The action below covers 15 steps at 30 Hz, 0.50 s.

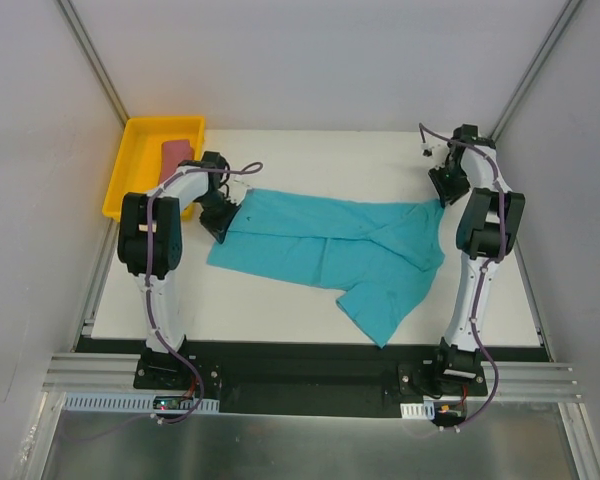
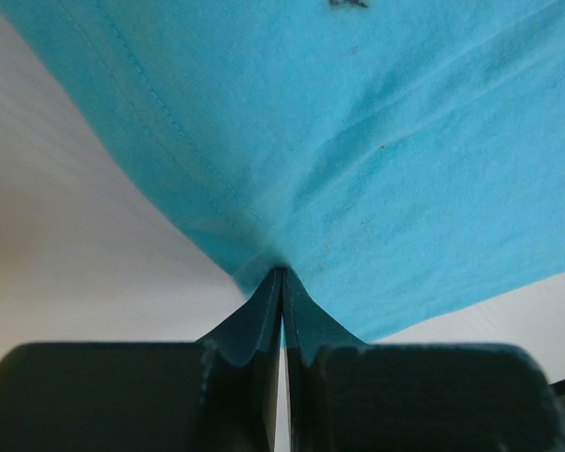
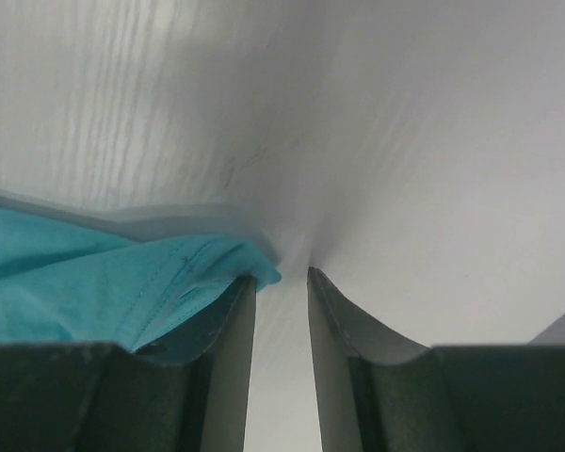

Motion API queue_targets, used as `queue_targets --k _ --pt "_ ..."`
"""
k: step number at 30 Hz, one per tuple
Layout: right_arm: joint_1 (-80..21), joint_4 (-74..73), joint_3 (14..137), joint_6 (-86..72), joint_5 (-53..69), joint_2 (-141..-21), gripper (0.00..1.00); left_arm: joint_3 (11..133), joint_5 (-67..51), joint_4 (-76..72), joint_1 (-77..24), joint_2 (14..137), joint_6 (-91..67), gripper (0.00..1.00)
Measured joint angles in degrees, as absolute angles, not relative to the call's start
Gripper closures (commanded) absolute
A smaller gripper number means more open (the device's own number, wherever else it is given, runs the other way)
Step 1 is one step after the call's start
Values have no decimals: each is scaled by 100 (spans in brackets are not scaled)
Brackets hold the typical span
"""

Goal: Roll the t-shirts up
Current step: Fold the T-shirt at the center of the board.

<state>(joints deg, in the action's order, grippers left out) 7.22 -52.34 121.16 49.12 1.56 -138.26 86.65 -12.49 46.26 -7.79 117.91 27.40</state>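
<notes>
left claw point(image 2: 282, 287) pinches teal t-shirt point(image 2: 358, 141); rose t-shirt point(image 1: 176, 155) partly hidden.

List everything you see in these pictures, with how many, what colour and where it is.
turquoise cloth t-shirt: one, turquoise-teal, spread across the table's middle.
dusty rose-red cloth: one, rose-red, inside the tray.
yellow plastic tray: one, yellow, far left corner.
white table: one, white, under the t-shirt.
left gripper: one, black, shut on the t-shirt's left edge.
right gripper: one, black, open, at the t-shirt's right end.
</notes>
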Motion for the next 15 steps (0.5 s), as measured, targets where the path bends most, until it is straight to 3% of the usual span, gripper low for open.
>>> queue_targets --k 8,12,15 --pt "646 -4609 12866 5181 -344 -14302 70 9115 -1267 4668 -790 12040 2521 100" --pt "644 -4235 13052 5194 -403 -14433 69 9424 -1345 4742 -794 12088 2436 94" --pt "652 -4045 12938 5172 -432 -14374 58 9771 -1568 4882 -792 12073 2349 88"
